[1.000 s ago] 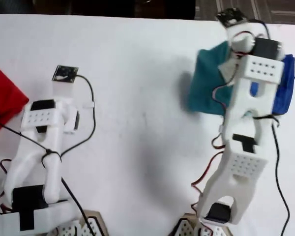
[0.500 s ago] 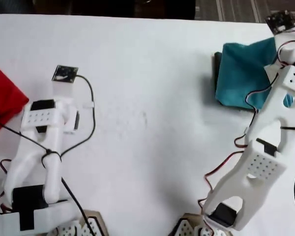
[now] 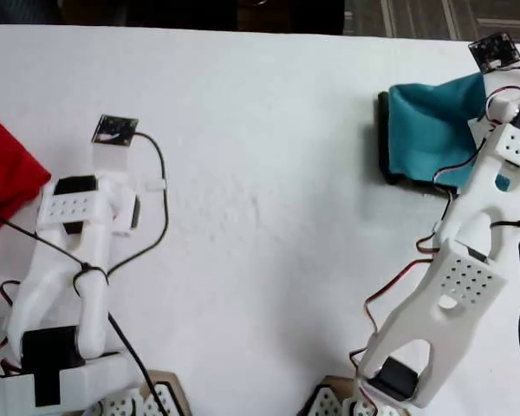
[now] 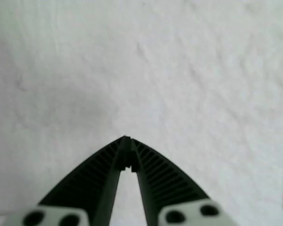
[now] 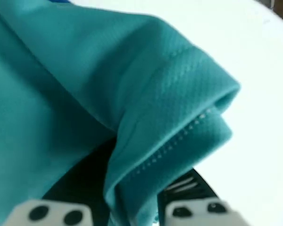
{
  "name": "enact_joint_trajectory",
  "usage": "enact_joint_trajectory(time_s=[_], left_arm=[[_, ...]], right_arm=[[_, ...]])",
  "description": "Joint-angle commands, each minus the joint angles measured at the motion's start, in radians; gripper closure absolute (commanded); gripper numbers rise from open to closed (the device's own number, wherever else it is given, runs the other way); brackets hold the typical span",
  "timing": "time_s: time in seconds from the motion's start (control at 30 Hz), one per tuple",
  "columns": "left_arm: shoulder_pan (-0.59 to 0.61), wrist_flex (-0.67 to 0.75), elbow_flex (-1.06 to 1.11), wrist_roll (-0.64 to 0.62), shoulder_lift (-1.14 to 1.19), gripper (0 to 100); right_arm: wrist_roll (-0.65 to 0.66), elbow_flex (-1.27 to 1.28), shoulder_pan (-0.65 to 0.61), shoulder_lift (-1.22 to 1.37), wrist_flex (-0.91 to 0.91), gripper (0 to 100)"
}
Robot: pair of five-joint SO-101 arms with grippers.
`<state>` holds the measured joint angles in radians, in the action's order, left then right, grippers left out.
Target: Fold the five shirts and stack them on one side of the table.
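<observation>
RIGHT: right gripper (image 5: pixel 132 207) has its fingers clamped on a fold of the teal shirt (image 3: pixel 429 130), cloth bunched between them | SHIRT: teal shirt sits at the worktop's (image 3: pixel 260 217) far right side, on a dark layer (image 3: pixel 384 130) peeking out at its edge | LEFT: left gripper (image 4: pixel 126 141) over bare worktop, fingers pressed together, nothing held | ALSO: red shirt (image 3: pixel 4 178) at the left edge, well apart

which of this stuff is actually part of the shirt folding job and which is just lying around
Job: teal shirt, held by the right gripper; dark cloth under it; red shirt at the table edge.
Lying about: black cable; left gripper, shut over bare table.
</observation>
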<state>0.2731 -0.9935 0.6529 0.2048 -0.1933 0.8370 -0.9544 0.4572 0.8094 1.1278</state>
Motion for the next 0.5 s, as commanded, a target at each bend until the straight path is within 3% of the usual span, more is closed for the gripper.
enact_joint_trajectory(time_s=[0.0,0.33,0.47], left_arm=[[0.003,0.009,-0.004,-0.011,-0.038,97],[0.003,0.011,-0.004,-0.011,-0.038,97],[0.003,0.009,-0.004,-0.011,-0.038,97]], right_arm=[[0.002,-0.051,0.030,0.005,-0.125,98.1],[0.003,-0.051,0.038,0.117,-0.142,97.8],[0.000,-0.051,0.035,0.131,-0.136,86.1]])
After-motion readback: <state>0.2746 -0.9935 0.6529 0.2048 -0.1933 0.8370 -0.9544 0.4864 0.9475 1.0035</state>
